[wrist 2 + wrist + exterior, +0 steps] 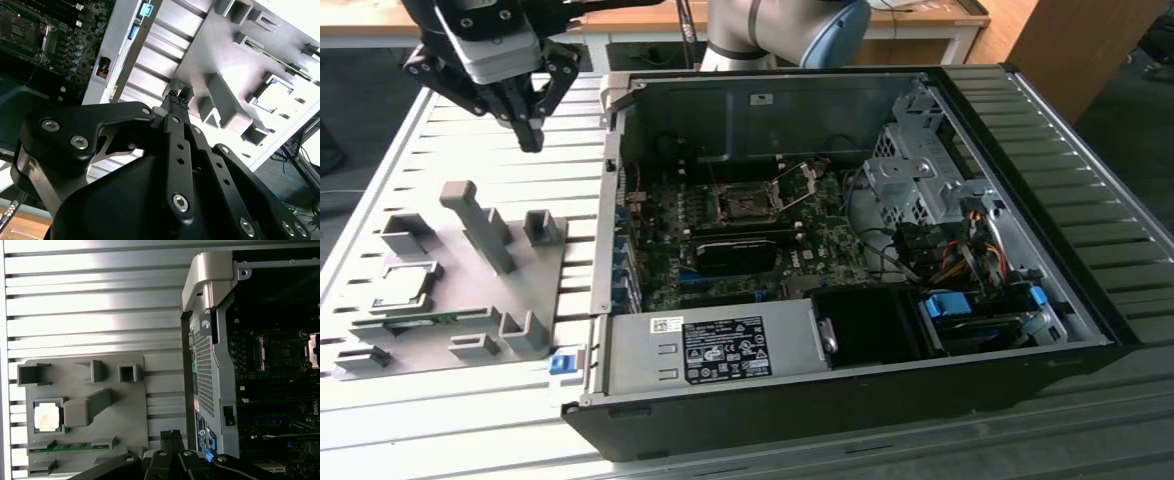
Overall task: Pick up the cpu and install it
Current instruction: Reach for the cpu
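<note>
While the one hand (530, 138) hangs clenched on nothing above the slatted table (400, 150), the single cpu (403, 283) lies flat in a square pocket of the one grey tray (474, 300), well apart from the hand. One green memory stick (420, 320) lies just beside it in the same tray. One open computer case (761, 100) stands beside the tray, with one dark socket (744, 203) on its motherboard.

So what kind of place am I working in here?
Probably a computer-assembly workbench or lab: an opened desktop case lies on a slatted metal table, beside a grey fixture tray holding the cpu.
</note>
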Robot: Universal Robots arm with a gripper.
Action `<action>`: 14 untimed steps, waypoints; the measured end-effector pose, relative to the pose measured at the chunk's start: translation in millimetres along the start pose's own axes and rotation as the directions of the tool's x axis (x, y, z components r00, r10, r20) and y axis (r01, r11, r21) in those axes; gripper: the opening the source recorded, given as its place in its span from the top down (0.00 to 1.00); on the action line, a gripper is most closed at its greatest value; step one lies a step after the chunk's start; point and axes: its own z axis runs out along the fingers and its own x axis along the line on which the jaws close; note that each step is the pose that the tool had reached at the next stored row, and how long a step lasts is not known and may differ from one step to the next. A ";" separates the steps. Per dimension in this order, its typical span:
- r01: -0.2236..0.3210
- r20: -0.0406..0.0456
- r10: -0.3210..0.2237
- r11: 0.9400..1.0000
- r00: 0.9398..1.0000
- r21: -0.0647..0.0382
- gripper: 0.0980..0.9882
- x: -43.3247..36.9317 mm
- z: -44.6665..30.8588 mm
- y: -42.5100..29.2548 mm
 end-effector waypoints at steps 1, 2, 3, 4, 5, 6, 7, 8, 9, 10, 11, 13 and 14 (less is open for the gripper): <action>0.000 0.000 0.000 1.000 1.000 0.000 0.99 1.1 0.1 -0.1; 0.000 0.000 0.000 1.000 1.000 0.000 0.99 2.3 0.2 -0.2; 0.000 0.000 0.000 1.000 1.000 0.000 0.99 3.4 0.3 -0.3; 0.000 -0.001 0.000 1.000 1.000 0.000 0.99 4.5 0.5 -0.4; 0.000 -0.001 0.000 1.000 1.000 0.000 0.99 5.5 0.6 -0.5; 0.000 -0.001 0.000 1.000 1.000 0.000 0.99 6.5 0.7 -0.5; 0.000 -0.001 0.000 1.000 1.000 0.000 0.99 7.5 0.8 -0.6; 0.000 -0.001 0.000 1.000 1.000 0.000 0.99 8.5 0.9 -0.7; 0.000 -0.001 0.000 1.000 1.000 0.000 0.99 9.5 1.0 -0.8; 0.000 -0.002 0.000 1.000 1.000 0.000 0.99 10.6 1.2 -0.9; 0.000 -0.002 0.000 1.000 1.000 0.000 0.99 11.7 1.3 -1.0; 0.000 -0.002 0.000 1.000 1.000 0.000 0.99 13.9 1.5 -1.1; 0.000 -0.002 0.000 1.000 1.000 0.000 0.99 15.0 1.6 -1.2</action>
